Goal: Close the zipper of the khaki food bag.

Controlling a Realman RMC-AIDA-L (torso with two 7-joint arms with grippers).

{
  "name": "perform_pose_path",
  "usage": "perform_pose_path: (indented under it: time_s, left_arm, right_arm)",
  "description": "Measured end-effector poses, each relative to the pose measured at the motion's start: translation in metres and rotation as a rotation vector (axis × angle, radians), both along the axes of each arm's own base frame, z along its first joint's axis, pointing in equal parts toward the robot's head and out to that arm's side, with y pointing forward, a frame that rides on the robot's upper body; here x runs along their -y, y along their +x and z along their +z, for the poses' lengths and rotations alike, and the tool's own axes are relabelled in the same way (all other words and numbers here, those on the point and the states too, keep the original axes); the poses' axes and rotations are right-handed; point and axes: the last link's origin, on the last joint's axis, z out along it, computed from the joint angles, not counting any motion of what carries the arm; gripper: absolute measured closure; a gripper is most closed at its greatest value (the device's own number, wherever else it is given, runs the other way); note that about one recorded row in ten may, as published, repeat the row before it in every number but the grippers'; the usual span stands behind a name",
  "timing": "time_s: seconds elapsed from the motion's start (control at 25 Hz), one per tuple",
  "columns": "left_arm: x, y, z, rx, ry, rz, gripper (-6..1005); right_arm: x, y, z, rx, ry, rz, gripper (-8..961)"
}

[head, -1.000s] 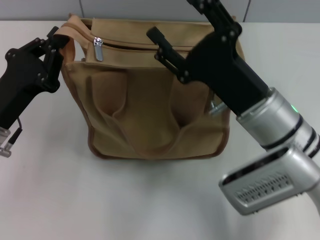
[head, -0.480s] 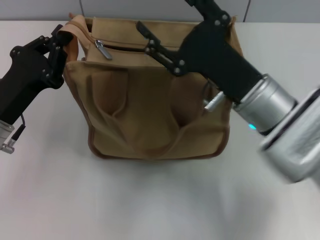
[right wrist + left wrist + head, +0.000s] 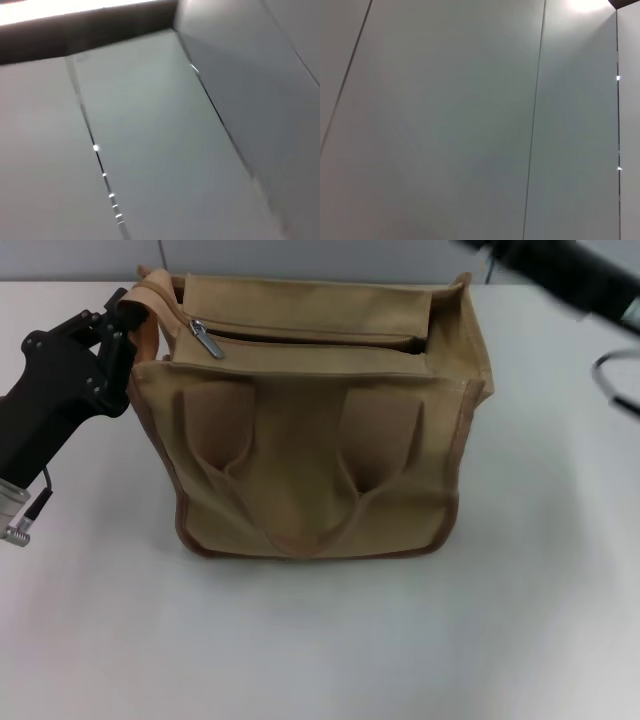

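The khaki food bag (image 3: 310,460) stands upright in the middle of the white table in the head view, its two looped handles hanging down its front. The zipper (image 3: 320,337) runs along the top flap as a dark slit. Its silver pull tab (image 3: 204,339) lies at the left end. My left gripper (image 3: 122,316) is at the bag's upper left corner, shut on the tan strap (image 3: 148,295) there. Of my right arm (image 3: 570,275) only a dark length shows at the top right corner; its gripper is out of view. Both wrist views show only grey panels.
The white table (image 3: 320,640) spreads around the bag on every side. A grey wall (image 3: 300,258) runs behind it. A loose cable (image 3: 612,380) curls at the right edge.
My right arm, whose open gripper was over the bag's top moving left toward the pull tab, has swung up and away to the top right. The left gripper and bag stayed put.
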Motion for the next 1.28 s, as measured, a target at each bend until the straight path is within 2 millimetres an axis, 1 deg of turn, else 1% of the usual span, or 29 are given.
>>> perform_pose_path:
  time_s: [0.04,0.12,0.24,0.32,0.4,0.56,0.68,0.8,1.08,1.28]
  left_arm:
    - [0.0,0.0,0.0,0.0,-0.002,-0.002,977]
    - [0.0,0.001,-0.001,0.003,-0.005,-0.005,977]
    - [0.0,0.002,-0.002,0.009,-0.008,-0.007,977]
    - [0.0,0.003,-0.003,0.008,-0.011,-0.012,976]
    - [-0.002,0.005,-0.003,0.006,-0.014,-0.018,976]
    - [-0.003,0.007,-0.003,0.007,-0.016,-0.025,976]
    - [-0.004,0.01,-0.004,0.025,-0.024,-0.032,976]
    - [-0.003,0.012,-0.004,0.038,-0.028,-0.042,976]
    - [-0.001,0.014,-0.003,0.055,-0.034,-0.063,975]
    - [-0.001,0.014,-0.003,0.064,-0.042,-0.063,975]
  right_arm:
    - [-0.006,-0.001,0.008,0.011,-0.091,-0.041,287]
    - [-0.016,-0.003,0.016,0.03,-0.234,-0.125,289]
    - [-0.026,-0.01,0.017,0.056,-0.395,-0.222,291]
    - [-0.032,-0.016,0.01,0.101,-0.489,-0.267,292]
    - [-0.036,-0.025,-0.001,0.183,-0.574,-0.29,293]
    - [-0.037,-0.045,-0.022,0.343,-0.667,-0.263,296]
    - [-0.036,-0.059,-0.03,0.434,-0.696,-0.217,298]
    - [-0.038,-0.067,-0.031,0.43,-0.69,-0.204,300]
    - [-0.047,-0.07,-0.031,0.423,-0.629,-0.227,305]
    - [-0.049,-0.073,-0.036,0.433,-0.594,-0.217,308]
